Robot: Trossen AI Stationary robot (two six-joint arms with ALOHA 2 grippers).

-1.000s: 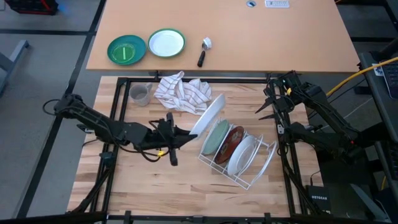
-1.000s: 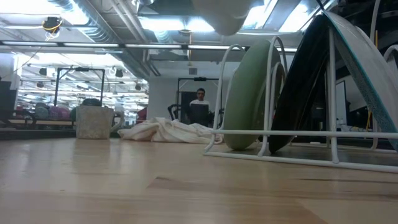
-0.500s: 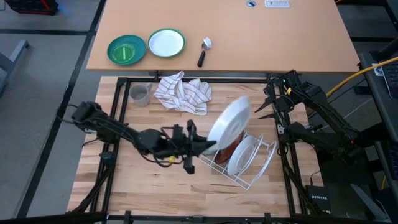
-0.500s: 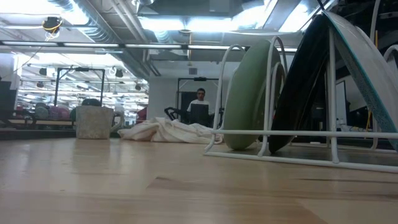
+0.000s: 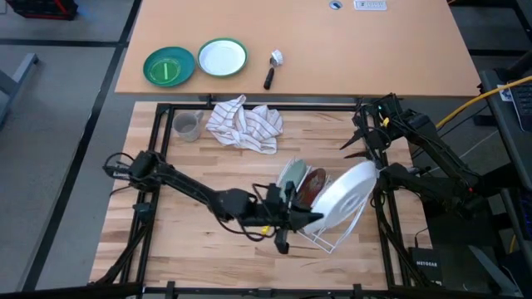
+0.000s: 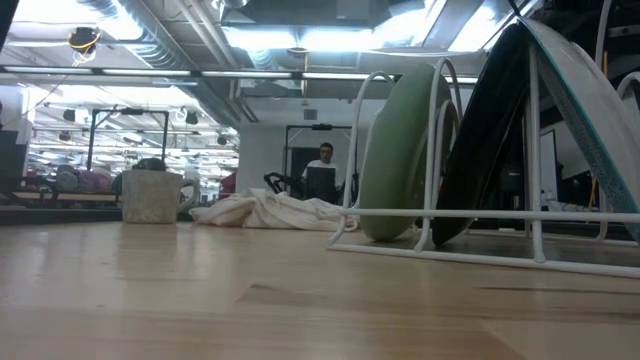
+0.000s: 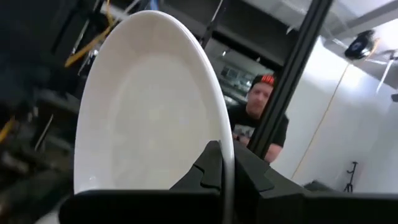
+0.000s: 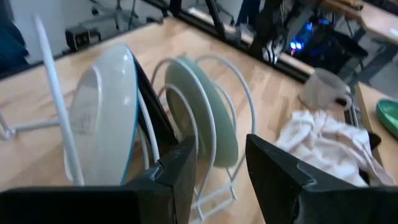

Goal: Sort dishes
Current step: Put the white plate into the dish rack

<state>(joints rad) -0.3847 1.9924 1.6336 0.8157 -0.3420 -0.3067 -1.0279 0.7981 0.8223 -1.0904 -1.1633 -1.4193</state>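
My left gripper (image 5: 303, 218) is shut on a white plate (image 5: 345, 195), which it holds tilted over the right end of the white wire rack (image 5: 332, 241). The plate takes up the left and middle of the left wrist view (image 7: 149, 106). In the rack stand a pale green-blue plate (image 5: 291, 178), a dark red plate (image 5: 312, 184) and a white plate (image 8: 106, 118), each on edge between the wires. The held plate hides most of the racked white one from above. My right gripper (image 5: 356, 139) is open and empty at the table's far right. My left gripper pinches the white plate's rim (image 7: 225, 163) between its two fingers, at the edge toward the table's left. The fingers come nearly level from the table's left. The plate is tilted and lifted above the rack's right end; whether it touches the rack I cannot tell.
A striped cloth (image 5: 245, 123) and a small grey mug (image 5: 187, 126) lie at the table's far side. On the far desk are a bright green plate (image 5: 169, 66), a green-rimmed white plate (image 5: 223, 56) and a brush (image 5: 272, 68). A person (image 7: 261, 112) stands beyond the table.
My left gripper has carried the white plate from beside the cloth toward the table's right and near edges, across the rack to its right end. The plate has stayed lifted and has turned with the arm. The racked plates have not moved.
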